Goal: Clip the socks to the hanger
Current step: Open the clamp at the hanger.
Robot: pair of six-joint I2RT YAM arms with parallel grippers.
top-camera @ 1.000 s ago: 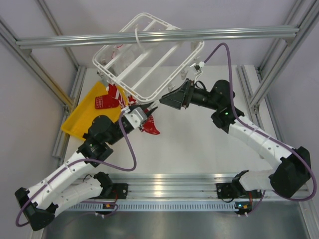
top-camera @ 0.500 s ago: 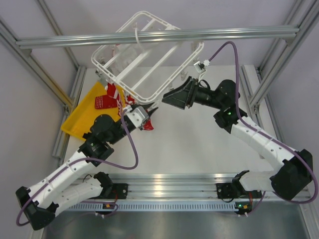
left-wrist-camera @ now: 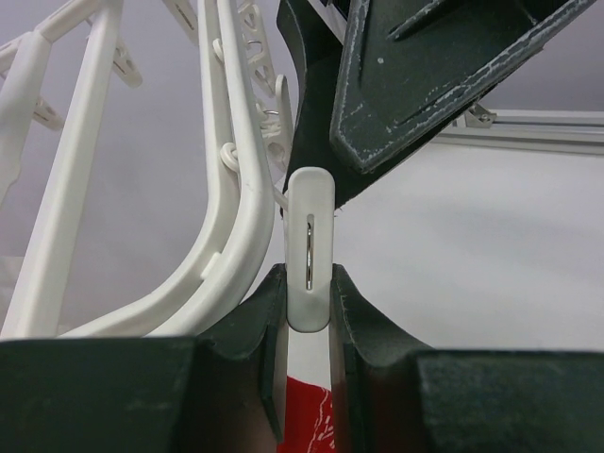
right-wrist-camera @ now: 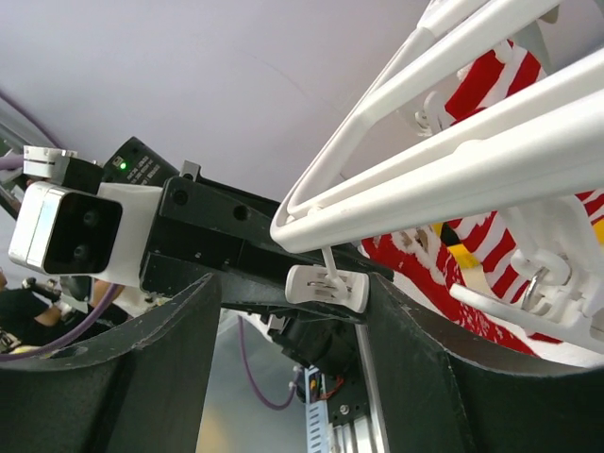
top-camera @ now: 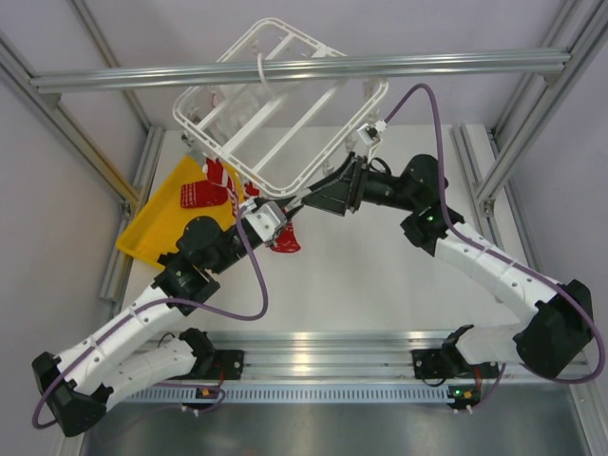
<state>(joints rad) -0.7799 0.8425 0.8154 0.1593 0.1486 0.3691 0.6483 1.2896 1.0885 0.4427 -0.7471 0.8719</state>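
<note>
1 white hanger (left-wrist-camera: pixel 243 179) hangs upper centre. L end effector (top-camera: pixel 292 209), mid-frame, is clenched on 1 white clip, fingertips flanking it. R end effector (top-camera: pixel 313 200) is released, straddling that clip. At least 2 socks (top-camera: pixel 202 193) lie on 1 yellow tray (top-camera: pixel 152 226), left of the desk (top-camera: pixel 380 285).

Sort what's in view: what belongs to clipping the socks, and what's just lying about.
For the job:
hanger
clip between the left gripper fingers
hanging sock
spare socks
right gripper, open around a clip

Lying about:
yellow tray, under the spare socks
aluminium beam
</note>
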